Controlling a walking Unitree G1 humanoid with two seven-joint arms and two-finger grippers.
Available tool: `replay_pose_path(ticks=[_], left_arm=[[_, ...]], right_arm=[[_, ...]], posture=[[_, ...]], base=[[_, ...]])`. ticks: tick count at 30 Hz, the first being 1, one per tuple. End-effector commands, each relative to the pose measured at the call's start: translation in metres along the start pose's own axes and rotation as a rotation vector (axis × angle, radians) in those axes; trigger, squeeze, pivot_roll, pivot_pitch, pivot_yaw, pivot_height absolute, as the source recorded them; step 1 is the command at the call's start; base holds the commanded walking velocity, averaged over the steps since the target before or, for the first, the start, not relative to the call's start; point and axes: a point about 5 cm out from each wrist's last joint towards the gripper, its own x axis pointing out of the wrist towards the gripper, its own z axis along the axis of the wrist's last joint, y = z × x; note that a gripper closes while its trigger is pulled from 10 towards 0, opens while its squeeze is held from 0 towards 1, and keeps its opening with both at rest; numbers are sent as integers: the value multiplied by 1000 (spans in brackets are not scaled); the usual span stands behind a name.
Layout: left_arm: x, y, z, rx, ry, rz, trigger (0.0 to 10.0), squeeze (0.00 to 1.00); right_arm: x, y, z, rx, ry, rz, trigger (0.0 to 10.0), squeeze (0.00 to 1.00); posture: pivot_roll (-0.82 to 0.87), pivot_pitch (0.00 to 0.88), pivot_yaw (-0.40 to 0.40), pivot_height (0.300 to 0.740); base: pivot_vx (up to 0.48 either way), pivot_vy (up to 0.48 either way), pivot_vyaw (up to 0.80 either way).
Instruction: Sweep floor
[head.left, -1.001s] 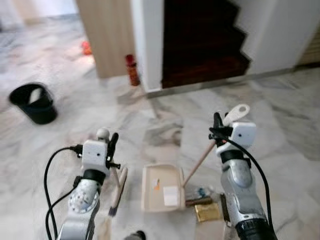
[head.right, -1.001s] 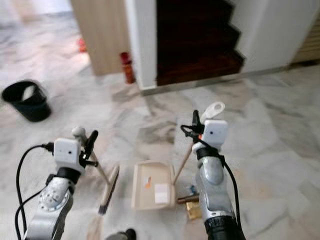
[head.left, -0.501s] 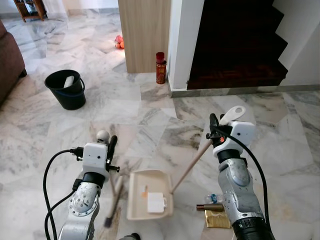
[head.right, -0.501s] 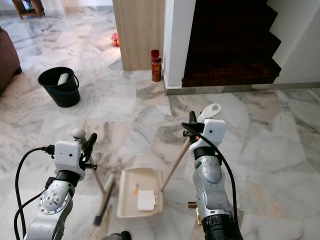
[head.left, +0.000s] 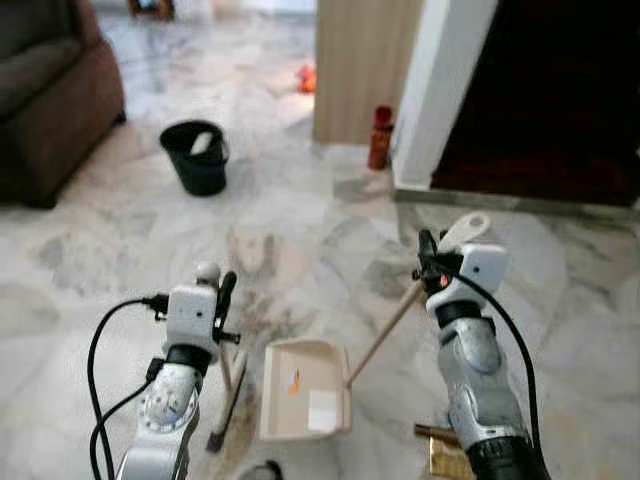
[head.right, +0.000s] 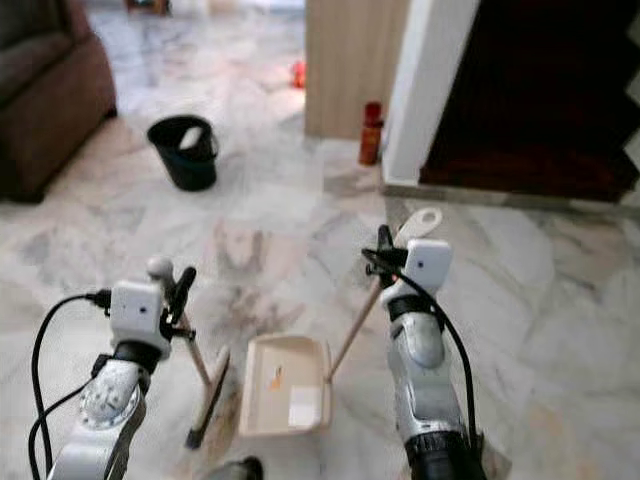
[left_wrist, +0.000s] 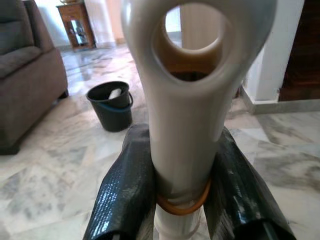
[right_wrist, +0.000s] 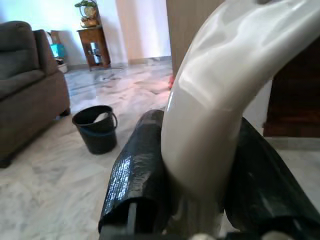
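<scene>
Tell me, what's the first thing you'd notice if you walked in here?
The two robot grippers, each clamped on a handle: the left gripper holds a broom and the right gripper holds a cream dustpan, both on the marble floor just in front. Farther off, on the robot's left, a black bucket stands near a brown sofa.

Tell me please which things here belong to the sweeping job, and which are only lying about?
For the job:
- broom, handle held in the left claw
- dustpan on the floor, handle held in the right claw
- black bucket, probably the bin

Only lying about:
- brown sofa
- red bottle by the white pillar
- small red thing further back
</scene>
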Motion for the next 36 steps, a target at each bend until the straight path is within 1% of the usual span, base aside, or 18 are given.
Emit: replay_pose_path(ticks=[1,5,8,15,16,19,29,34,36], left_arm=[[3,-1,13,5,-59,3,10000,0],[3,-2,13,7,-58,6,10000,0],[3,-1,13,8,-56,8,10000,0],[3,-1,12,9,-54,15,10000,0],[3,0,12,10,-54,16,10000,0],[3,0,12,12,-54,18,10000,0],[2,2,12,19,-50,26,10000,0],[2,2,12,20,-49,25,10000,0],[2,3,12,21,-49,25,10000,0]], right_arm=[[0,-6,5,24,-18,-17,10000,0],[1,-5,4,28,-13,-8,10000,0],[1,-5,5,29,-13,-4,10000,0],[0,-3,7,6,-22,16,10000,0],[0,-2,7,0,-24,26,10000,0],[0,0,7,20,-26,33,10000,0],[-1,2,5,46,-9,51,10000,0],[-2,2,4,26,-5,56,10000,0],[-2,3,5,28,-10,57,10000,0]], posture=[[148,117,-34,740],[148,120,-36,740],[148,120,-36,740],[147,126,-40,740],[147,126,-40,740],[146,128,-39,740],[150,137,-37,740],[154,139,-35,740],[153,140,-34,740]], base=[[0,0,0],[0,0,0],[271,0,0],[305,0,0],[319,0,800],[325,0,690],[328,0,0],[333,0,0],[330,0,538]])
